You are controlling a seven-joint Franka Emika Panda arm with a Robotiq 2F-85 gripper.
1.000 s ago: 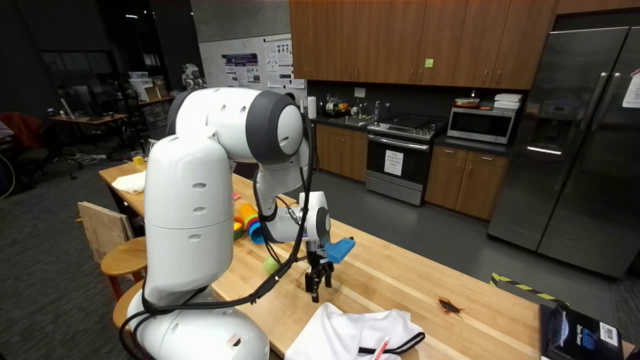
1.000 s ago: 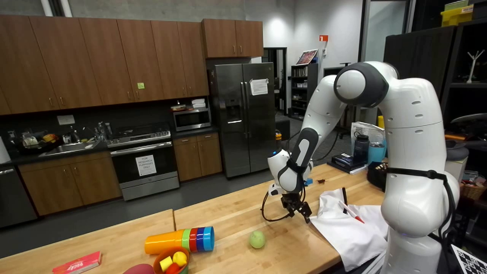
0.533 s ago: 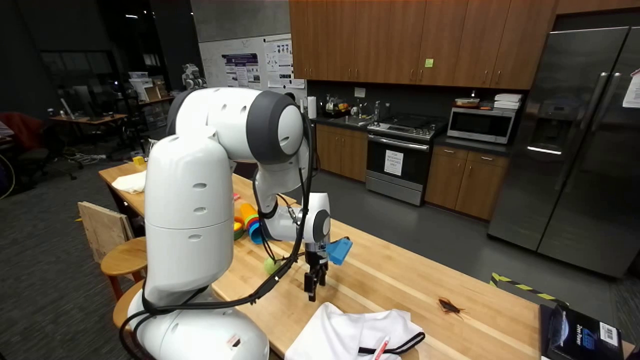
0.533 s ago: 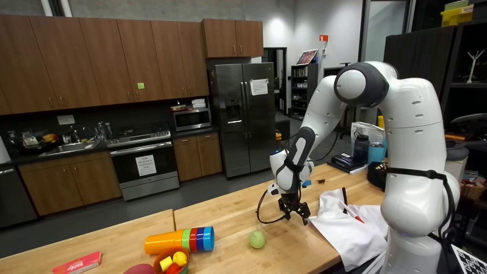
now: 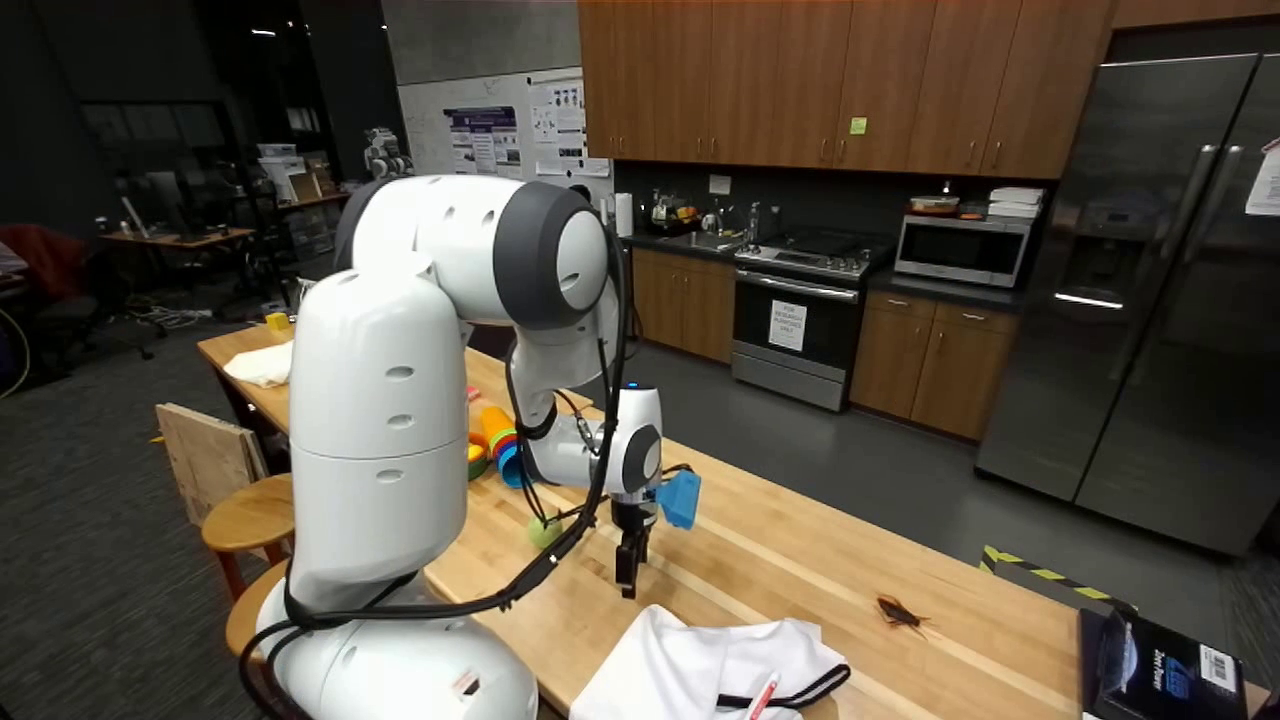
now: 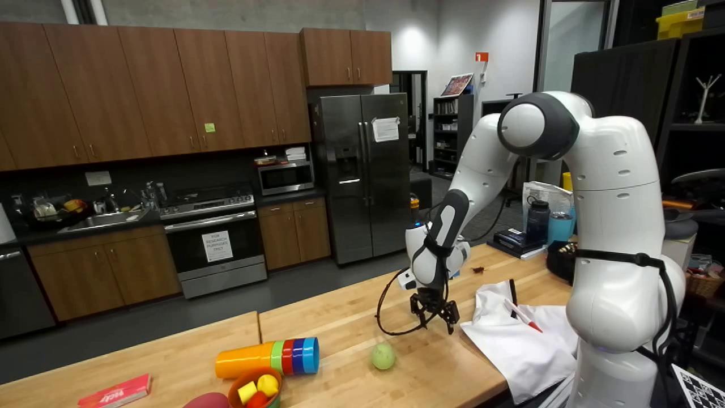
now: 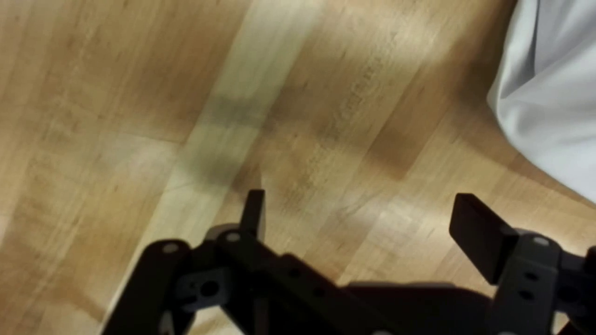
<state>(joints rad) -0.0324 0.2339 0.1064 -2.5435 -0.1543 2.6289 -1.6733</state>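
Observation:
My gripper (image 7: 359,197) is open in the wrist view, with its two black fingers wide apart and bare wooden table (image 7: 326,139) below the gap. It holds nothing. In both exterior views the gripper (image 5: 630,570) (image 6: 435,320) points down low over the table, beside a crumpled white cloth (image 5: 700,655) (image 6: 527,340). The cloth (image 7: 554,116) shows at the right of the wrist view, apart from the fingers. A white and red pen (image 5: 762,695) (image 6: 524,315) lies on the cloth. A light green ball (image 5: 545,531) (image 6: 383,356) sits on the table near the gripper.
Nested coloured cups (image 6: 266,358), a bowl of toy pieces (image 6: 276,400) and a pink box (image 6: 116,391) lie on the table. A brown insect-like object (image 5: 901,612) lies beyond the cloth. A black box (image 5: 1170,668) and dark bottle (image 6: 537,222) stand at the table's end.
The wrist has turned and become more upright, and the gripper has shifted slightly away from the cloth. The cable loop has swung with it. The cloth, pen and ball have not moved.

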